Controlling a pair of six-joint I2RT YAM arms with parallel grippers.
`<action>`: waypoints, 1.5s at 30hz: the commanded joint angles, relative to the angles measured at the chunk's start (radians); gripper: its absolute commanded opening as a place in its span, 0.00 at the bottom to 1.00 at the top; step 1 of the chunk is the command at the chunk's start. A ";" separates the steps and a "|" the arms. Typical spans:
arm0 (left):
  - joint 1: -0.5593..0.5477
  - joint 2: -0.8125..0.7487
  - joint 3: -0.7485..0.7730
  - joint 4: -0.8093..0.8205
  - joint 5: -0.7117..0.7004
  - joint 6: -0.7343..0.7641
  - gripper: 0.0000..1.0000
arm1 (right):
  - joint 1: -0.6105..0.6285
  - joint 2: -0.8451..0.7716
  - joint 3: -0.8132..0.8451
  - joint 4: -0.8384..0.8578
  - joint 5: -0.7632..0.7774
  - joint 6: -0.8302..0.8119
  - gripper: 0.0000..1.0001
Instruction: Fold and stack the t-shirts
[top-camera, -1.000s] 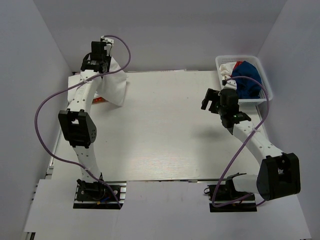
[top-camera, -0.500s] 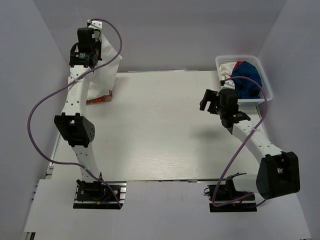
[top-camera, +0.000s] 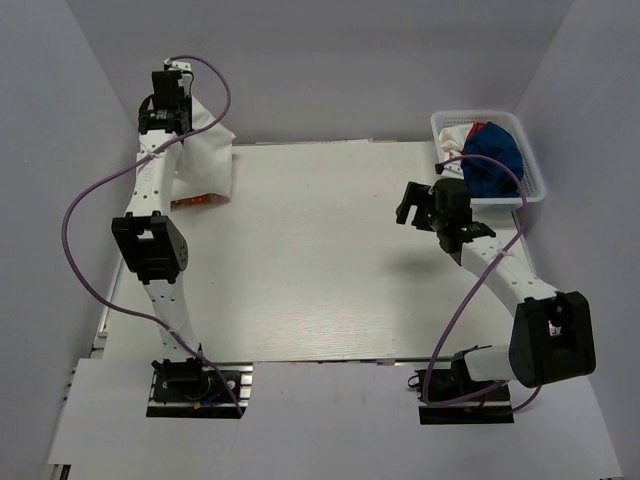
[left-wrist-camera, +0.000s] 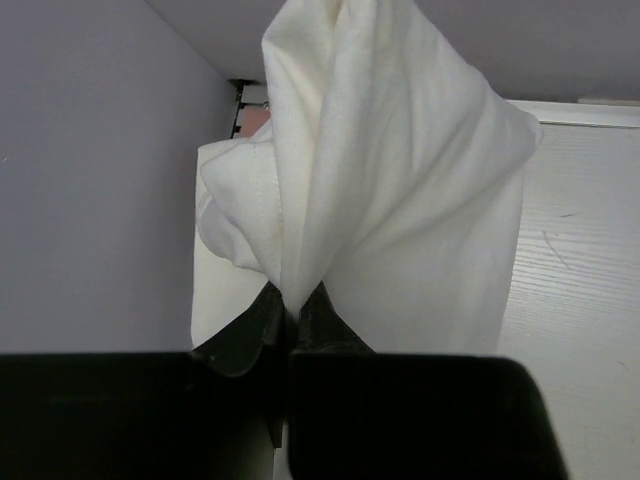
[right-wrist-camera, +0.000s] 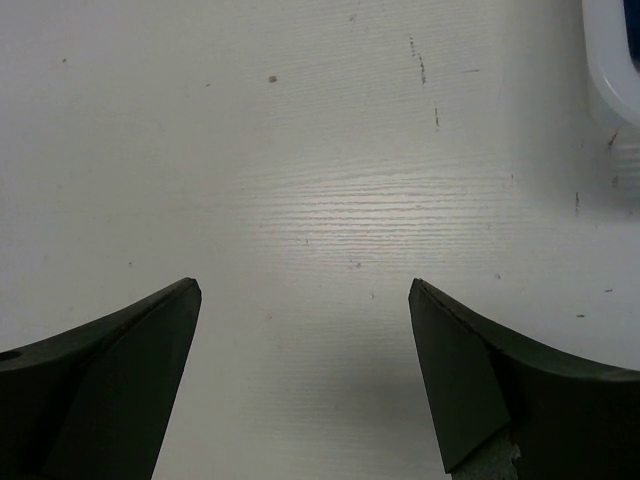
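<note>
My left gripper (top-camera: 176, 108) is raised over the table's far left corner, shut on a pinch of a white t-shirt (top-camera: 205, 160) that hangs from it down to the table. In the left wrist view the cloth (left-wrist-camera: 400, 200) fans out from the closed gripper (left-wrist-camera: 295, 303). A strip of red print (top-camera: 195, 200) shows at the shirt's lower edge; I cannot tell whether it is on this shirt or on one beneath. My right gripper (top-camera: 410, 205) hovers over bare table at the right, open, and the right wrist view shows nothing inside the gripper (right-wrist-camera: 305, 290). A royal blue t-shirt (top-camera: 495, 160) and a white t-shirt (top-camera: 458, 134) lie in the basket.
The white lattice basket (top-camera: 475, 115) stands at the table's far right corner, just behind my right gripper; its corner (right-wrist-camera: 610, 60) shows in the right wrist view. Grey walls close in at the left, back and right. The white table (top-camera: 320, 250) spreads between the arms.
My left arm has lifted the white t-shirt higher and swung it left toward the back corner, so the cloth now hangs more gathered. The right gripper has shifted slightly left and stays open.
</note>
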 joint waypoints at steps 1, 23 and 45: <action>0.043 -0.043 0.039 0.062 -0.037 -0.016 0.00 | -0.001 0.020 0.025 0.030 -0.015 0.001 0.90; 0.231 0.172 -0.038 0.229 0.029 -0.047 1.00 | -0.001 0.206 0.167 -0.042 -0.021 -0.002 0.90; -0.259 -0.597 -0.857 0.550 0.226 -0.494 1.00 | -0.001 -0.176 -0.079 0.018 -0.139 0.111 0.90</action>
